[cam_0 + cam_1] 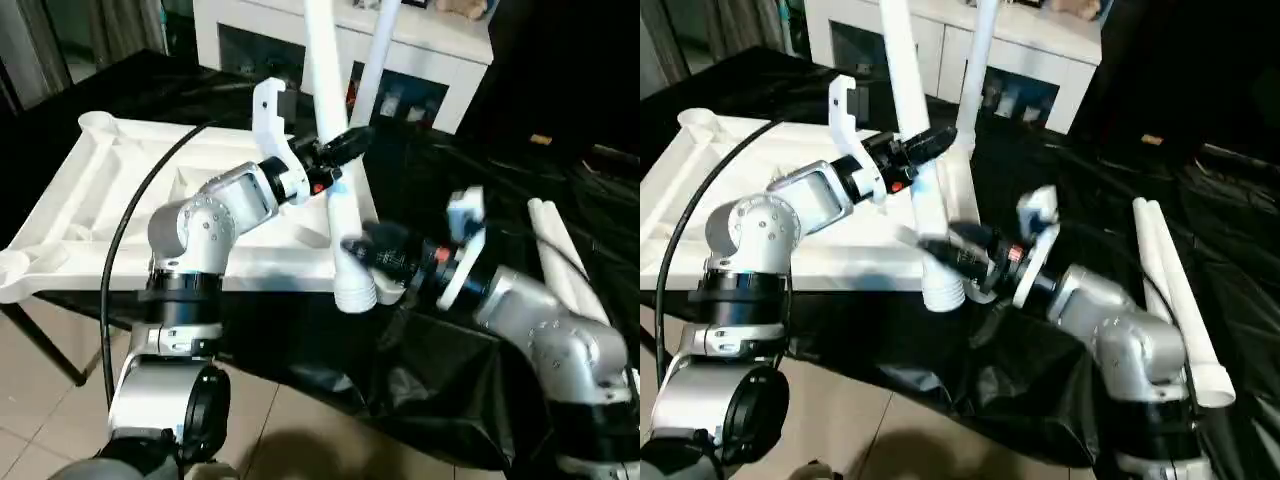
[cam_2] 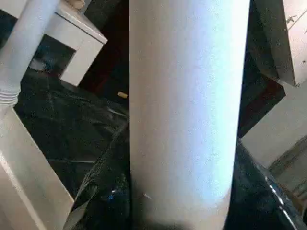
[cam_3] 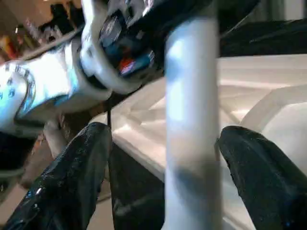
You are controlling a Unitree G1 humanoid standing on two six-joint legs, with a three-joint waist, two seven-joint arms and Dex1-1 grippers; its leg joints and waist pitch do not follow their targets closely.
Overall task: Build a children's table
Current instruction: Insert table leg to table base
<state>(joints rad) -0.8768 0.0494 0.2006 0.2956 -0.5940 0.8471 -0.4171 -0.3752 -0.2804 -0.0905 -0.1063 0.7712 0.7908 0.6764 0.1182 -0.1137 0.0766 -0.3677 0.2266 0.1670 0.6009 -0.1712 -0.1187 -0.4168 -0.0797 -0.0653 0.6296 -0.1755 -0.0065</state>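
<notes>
White plastic leg [image 1: 331, 150] stands nearly upright at the tabletop's [image 1: 110, 190] near right corner, clamped by the left gripper [image 1: 340, 148]. The right gripper's [image 3: 165, 158] fingers [image 3: 72, 172] straddle it lower down, spread wide, not touching.

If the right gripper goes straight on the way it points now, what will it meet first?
Most likely the leg: it stands upright between the right gripper's open fingers, close ahead. Behind it comes the tabletop edge; the depth is hard to judge.

Black-sheeted bench [image 1: 440, 380] carries inverted white table top [image 1: 120, 190]; two loose legs [image 1: 1175, 290] lie right.
</notes>
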